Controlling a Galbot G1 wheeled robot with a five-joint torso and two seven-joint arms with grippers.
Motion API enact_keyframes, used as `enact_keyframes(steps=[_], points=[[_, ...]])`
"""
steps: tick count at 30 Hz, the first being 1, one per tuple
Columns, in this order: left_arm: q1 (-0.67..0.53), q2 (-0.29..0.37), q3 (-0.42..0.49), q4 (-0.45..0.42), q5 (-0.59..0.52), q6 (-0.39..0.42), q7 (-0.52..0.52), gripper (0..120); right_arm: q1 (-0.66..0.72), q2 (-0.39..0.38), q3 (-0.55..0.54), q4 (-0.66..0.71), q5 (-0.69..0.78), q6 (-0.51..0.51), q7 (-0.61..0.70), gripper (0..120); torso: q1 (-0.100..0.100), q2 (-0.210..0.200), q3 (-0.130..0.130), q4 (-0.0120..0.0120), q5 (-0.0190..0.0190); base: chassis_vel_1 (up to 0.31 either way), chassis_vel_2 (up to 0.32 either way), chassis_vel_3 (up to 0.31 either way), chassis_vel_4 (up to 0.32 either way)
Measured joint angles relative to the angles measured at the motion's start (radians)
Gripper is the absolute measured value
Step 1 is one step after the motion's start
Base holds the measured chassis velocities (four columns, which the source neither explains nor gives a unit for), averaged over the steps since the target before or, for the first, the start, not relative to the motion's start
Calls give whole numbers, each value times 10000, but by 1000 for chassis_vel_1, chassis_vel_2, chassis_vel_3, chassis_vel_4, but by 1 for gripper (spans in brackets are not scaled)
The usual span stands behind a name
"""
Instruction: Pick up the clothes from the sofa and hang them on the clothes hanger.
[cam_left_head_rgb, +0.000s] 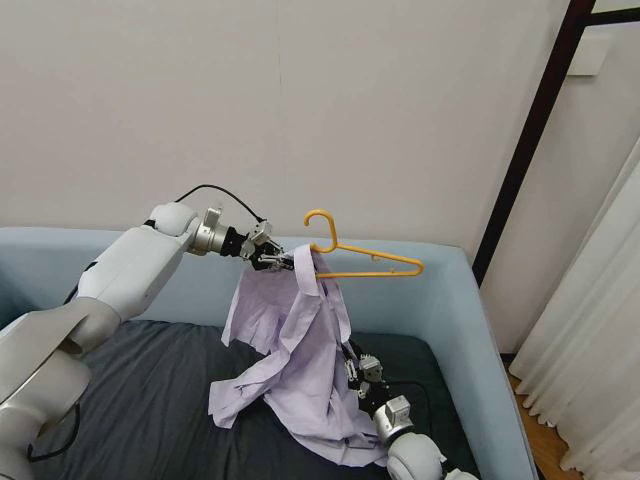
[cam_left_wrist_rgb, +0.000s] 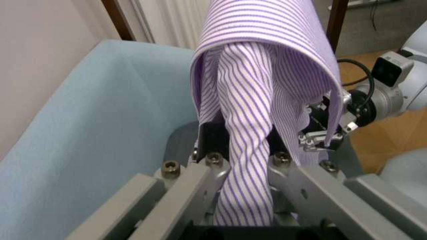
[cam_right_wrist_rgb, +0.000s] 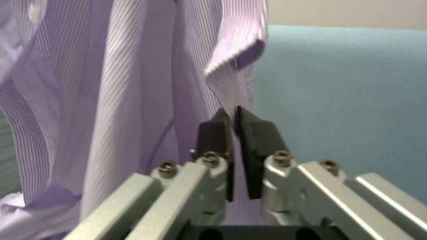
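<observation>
Shirt's up off the cushions! The lilac striped shirt (cam_left_head_rgb: 300, 350) hangs in mid-air above the sofa (cam_left_head_rgb: 440, 300), bunched over the left end of an orange clothes hanger (cam_left_head_rgb: 375, 262), its tails trailing down to the dark seat cushion (cam_left_head_rgb: 130, 400). The left gripper (cam_left_head_rgb: 266, 256) reaches out at shoulder height, and its wrist view shows the fingers clamped on a thick fold of striped fabric just under the collar. Whether the hanger's bar sits inside that pinch too, I can't tell.

Down low, the right gripper (cam_left_head_rgb: 355, 372) sits right against the shirt's hanging side. Its black pads (cam_right_wrist_rgb: 257, 142) are drawn nearly together with just a sliver of gap, and whether any cloth is caught in that sliver is not clear.

So where do we stand? The pick-up looks done, and one shoulder seems to be on the hanger. The other half is the work left: the hanger's right arm pokes out bare, with no cloth over it, and the shirt slumps in a heap to one side. By my reading it's roughly halfway, with the far shoulder yet to be dressed.
</observation>
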Motion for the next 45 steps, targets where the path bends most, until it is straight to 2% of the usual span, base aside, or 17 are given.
enact_keyframes(steps=[1,7,12,14,15,19,24,34,45], points=[[0,-4,0,0,2,-1,2,2,0,-9,19,18,34,12,-25,0,0,0,0,0,0,0,0,0,0],[0,-25,-16,0,-3,-39,-9,2,-1,-35,188,45,162,13,-48,0,0,0,0,1,1,0,0,0,0],[72,-79,-93,0,-143,-157,-51,2,-55,-249,670,406,987,-19,-166,0,0,0,0,1,2,0,0,0,0],[130,-81,-128,-4,-230,-197,-19,2,-82,-516,1227,709,1950,-33,-781,0,0,0,0,0,3,0,0,0,0],[130,-81,-128,-4,-230,-197,-19,2,-82,-516,1227,709,1950,-33,-781,0,0,0,0,0,3,0,0,0,0],[223,-81,-224,16,-303,-235,124,2,-64,-1240,2331,1323,3983,-274,-2241,0,0,0,0,0,2,0,0,0,0],[200,-71,-234,70,-373,-370,218,2,38,-1859,2888,1951,5030,-663,-2627,0,0,0,0,0,0,0,0,0,0],[28,192,-141,0,-526,-431,532,2,478,-2166,3474,2412,5593,-960,-1929,0,0,0,0,2,0,0,0,0,0],[-110,228,-108,79,-199,-658,362,2,683,-2461,3943,2611,5573,-958,-2273,0,0,0,0,0,1,0,0,0,0]])
